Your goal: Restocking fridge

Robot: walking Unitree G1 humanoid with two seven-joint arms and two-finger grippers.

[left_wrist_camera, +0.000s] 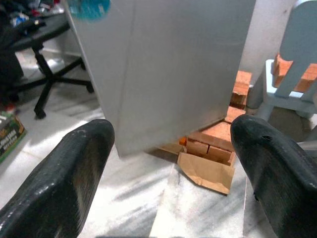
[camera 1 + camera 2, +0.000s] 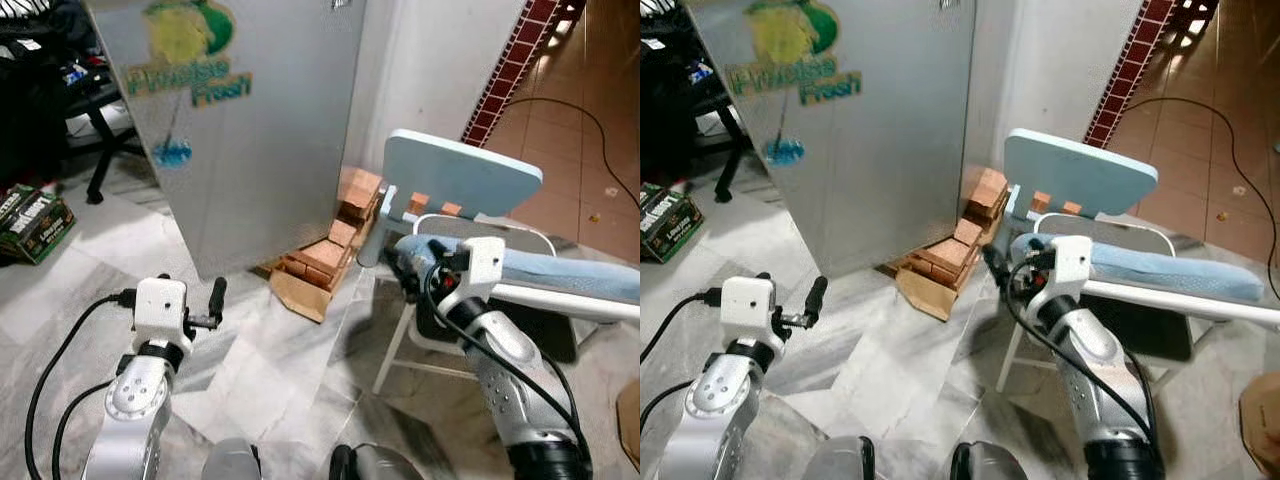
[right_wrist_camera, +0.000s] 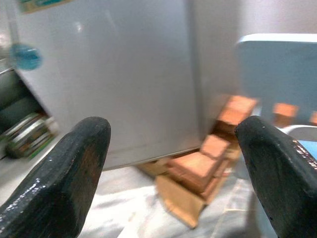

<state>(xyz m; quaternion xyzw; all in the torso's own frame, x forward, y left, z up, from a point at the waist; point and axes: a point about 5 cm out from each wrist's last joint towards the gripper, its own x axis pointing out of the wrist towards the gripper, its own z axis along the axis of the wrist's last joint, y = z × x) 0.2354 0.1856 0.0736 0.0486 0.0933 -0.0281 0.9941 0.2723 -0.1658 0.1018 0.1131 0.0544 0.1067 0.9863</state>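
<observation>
Head views: fridge [image 2: 250,130] stands shut, bricks [image 2: 335,245] at its corner, blue chair [image 2: 460,175] just beside. Left wrist: left end effector [image 1: 168,173] spread, empty. Right wrist: right end effector [image 3: 173,173] spread too. I'd square up, avoiding the chair.

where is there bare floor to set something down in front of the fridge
Bare marble floor lies between the silver fridge door and the robot's arms, bordered on the robot's left by the green carton and black office chair. It is crowded to the right: the stack of orange bricks on cardboard sits at the fridge's corner, beside the pale blue chair.
</observation>
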